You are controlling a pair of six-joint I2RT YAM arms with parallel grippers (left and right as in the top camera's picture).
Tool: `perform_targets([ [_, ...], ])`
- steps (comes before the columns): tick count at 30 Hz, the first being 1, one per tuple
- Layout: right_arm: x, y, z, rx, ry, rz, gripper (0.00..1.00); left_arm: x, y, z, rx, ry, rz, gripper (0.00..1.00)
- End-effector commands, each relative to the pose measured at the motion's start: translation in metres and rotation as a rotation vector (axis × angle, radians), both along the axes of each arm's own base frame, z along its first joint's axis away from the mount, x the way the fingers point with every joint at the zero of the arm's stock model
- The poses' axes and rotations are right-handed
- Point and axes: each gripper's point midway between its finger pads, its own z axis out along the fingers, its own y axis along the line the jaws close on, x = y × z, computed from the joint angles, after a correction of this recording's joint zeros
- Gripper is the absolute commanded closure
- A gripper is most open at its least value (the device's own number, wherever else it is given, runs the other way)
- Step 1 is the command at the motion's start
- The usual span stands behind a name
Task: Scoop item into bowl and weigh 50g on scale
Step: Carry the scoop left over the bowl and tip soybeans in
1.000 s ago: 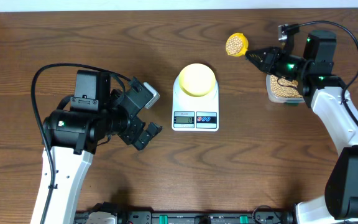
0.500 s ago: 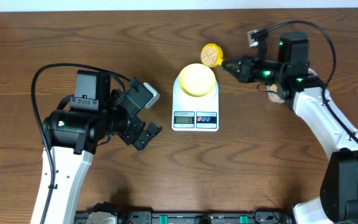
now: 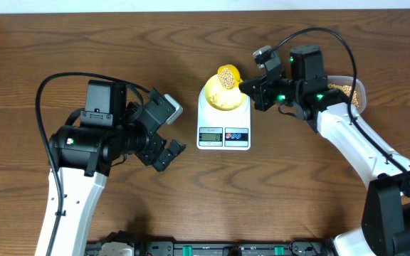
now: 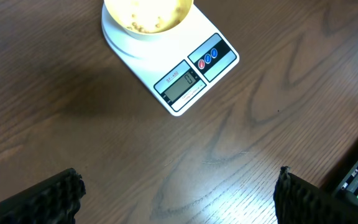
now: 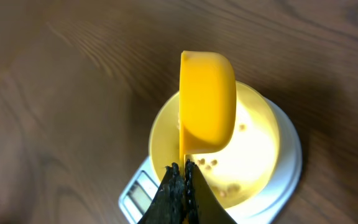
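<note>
A: Right gripper [image 5: 182, 171] clamped on yellow scoop [image 5: 207, 99] handle; scoop tipped directly over bowl [image 5: 261, 134], which sits on scale [image 3: 223, 136].

B: Bowl lies 9 o'clock of that gripper, overhead. Left gripper [image 3: 169, 130] spread wide, 8 o'clock of scale, farther.

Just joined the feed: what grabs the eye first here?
The bright yellow scoop, pinched in the right gripper, is tipped above the pale bowl on the white scale at table centre. A few beans lie in the bowl. The left gripper hangs open left of the scale.
</note>
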Motion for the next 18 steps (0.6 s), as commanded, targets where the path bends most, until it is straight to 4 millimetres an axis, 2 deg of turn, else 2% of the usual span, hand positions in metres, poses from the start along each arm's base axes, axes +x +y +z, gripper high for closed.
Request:
perform_targets([
  [1, 0.005, -0.003, -0.013, -0.12, -0.066, -0.006, 0.99, 0.0, 0.002, -0.001, 0.008, 0.0, 0.001, 0.0],
  [18, -0.002, -0.003, -0.027, -0.272, -0.144, 0.067, 0.99, 0.0, 0.002, -0.001, 0.008, 0.0, 0.001, 0.0],
])
